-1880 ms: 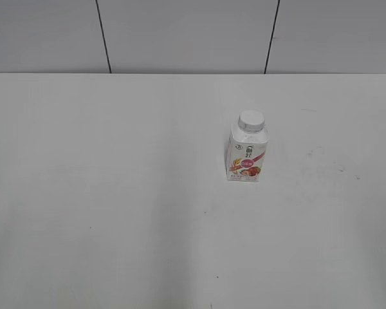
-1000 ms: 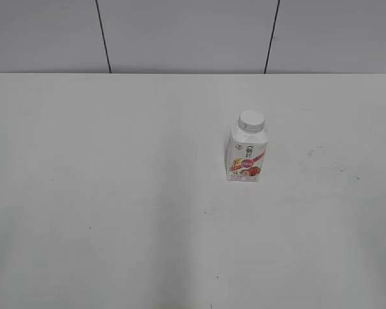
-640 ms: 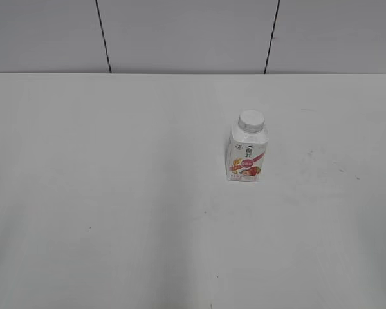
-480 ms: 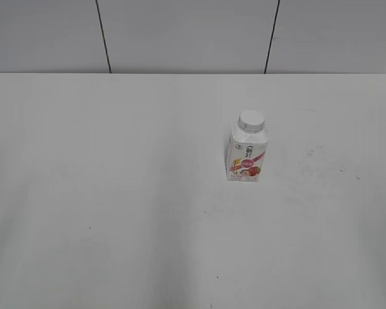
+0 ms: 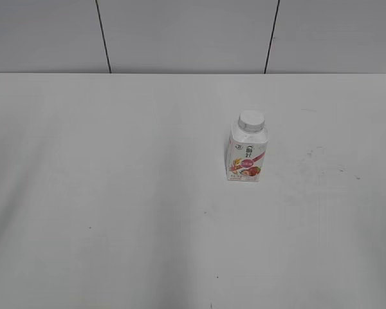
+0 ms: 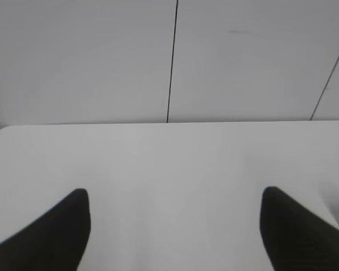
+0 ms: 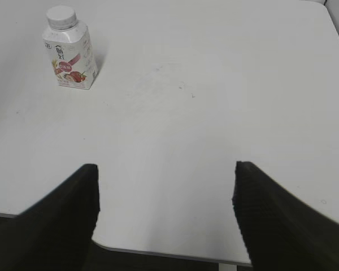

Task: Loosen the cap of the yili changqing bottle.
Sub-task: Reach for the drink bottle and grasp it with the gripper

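I see the yili changqing bottle (image 5: 247,154) upright on the table (image 5: 116,193), right of centre, well apart from my left gripper (image 6: 175,226) and right gripper (image 7: 165,212), both spread wide, empty. It looks light, slick plastic; I'd pinch its squarish body, twist the ribbed cap (image 5: 251,120)

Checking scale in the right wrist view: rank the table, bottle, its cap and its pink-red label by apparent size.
1. Table
2. Yili changqing bottle
3. Pink-red label
4. Cap, clearly smallest

Upright yili changqing bottle (image 7: 70,52) with cap (image 7: 62,16) on, white table (image 7: 214,113), right tool (image 7: 165,217) spread wide, well apart
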You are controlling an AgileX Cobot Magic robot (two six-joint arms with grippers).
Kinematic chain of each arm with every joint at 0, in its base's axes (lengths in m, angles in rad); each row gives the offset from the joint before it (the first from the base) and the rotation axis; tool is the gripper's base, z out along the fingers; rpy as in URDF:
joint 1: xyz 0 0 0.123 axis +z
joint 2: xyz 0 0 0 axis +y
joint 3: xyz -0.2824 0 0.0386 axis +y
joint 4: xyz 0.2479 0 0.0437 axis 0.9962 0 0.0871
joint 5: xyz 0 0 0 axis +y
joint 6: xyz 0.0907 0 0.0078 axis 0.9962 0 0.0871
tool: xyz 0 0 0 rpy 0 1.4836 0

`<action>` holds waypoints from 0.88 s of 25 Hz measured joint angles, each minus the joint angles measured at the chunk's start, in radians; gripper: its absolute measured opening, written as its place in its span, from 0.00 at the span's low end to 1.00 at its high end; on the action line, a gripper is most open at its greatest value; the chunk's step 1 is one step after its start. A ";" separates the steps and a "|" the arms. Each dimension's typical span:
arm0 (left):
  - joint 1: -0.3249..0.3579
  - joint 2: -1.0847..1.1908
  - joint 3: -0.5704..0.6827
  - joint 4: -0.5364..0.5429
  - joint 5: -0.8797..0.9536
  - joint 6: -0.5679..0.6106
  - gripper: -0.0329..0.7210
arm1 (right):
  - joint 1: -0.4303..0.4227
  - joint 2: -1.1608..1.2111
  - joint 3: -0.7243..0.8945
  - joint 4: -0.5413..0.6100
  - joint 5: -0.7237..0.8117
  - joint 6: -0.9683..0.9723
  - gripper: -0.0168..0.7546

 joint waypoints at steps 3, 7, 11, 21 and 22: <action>0.000 0.126 0.000 -0.005 -0.121 0.026 0.79 | 0.000 0.000 0.000 0.000 0.000 0.000 0.77; 0.000 0.305 0.000 -0.005 -0.278 0.034 0.79 | 0.000 0.000 0.000 0.000 0.000 0.000 0.77; -0.010 0.479 0.000 0.013 -0.437 0.034 0.79 | 0.000 0.000 0.000 0.000 0.000 0.000 0.77; -0.190 0.897 0.000 0.198 -0.746 0.030 0.79 | 0.000 0.000 0.000 0.000 0.000 0.000 0.77; -0.203 0.934 0.000 0.212 -0.768 0.019 0.79 | 0.000 0.000 0.000 0.000 0.000 0.000 0.77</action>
